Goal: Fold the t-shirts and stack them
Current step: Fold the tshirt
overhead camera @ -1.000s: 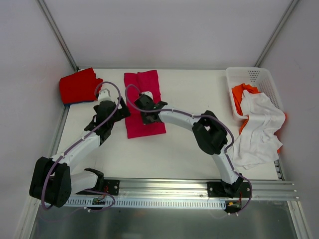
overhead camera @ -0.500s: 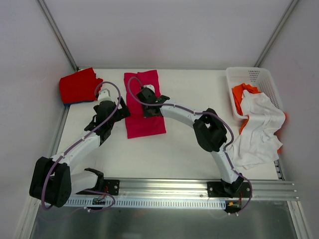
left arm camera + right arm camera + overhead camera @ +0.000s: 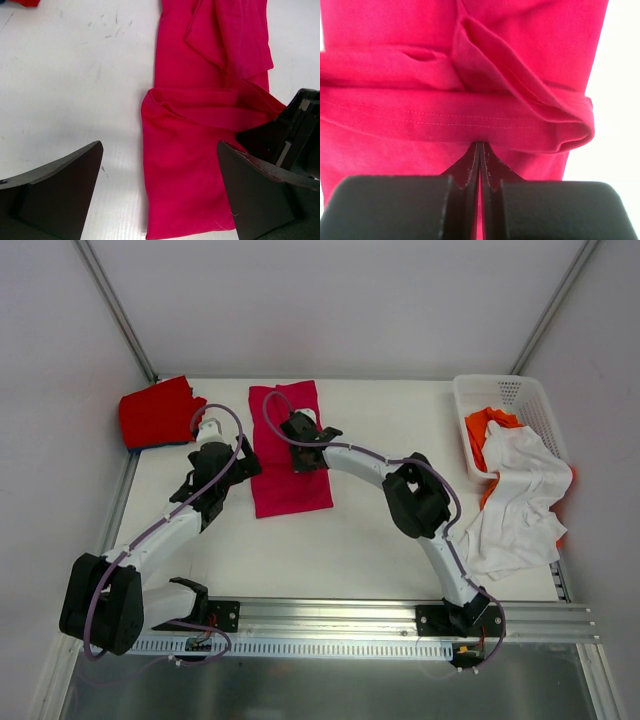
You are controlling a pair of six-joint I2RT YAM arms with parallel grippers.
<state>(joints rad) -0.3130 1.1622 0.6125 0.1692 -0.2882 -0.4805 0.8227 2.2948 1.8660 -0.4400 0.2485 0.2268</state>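
The crimson-pink cloth t-shirt (image 3: 445, 115), thought soft and floppy, is pinched by its folded hem at the right claw's (image 3: 479, 147) tips, while the left claw (image 3: 157, 150) is spread open above it.

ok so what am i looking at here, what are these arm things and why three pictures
These are two robot arms bolted to the near edge of a white table, each ending in a two-finger gripper. The wide picture comes from a fixed camera above and behind them; the two close-ups come from cameras on the wrists. A crimson-pink t-shirt lies in the middle, a folded red t-shirt far left, and a white basket on the right holds an orange t-shirt, with a white t-shirt spilling over its side. The right gripper is shut, pinching the pink shirt's hem; the left gripper hangs open nearby, holding nothing.
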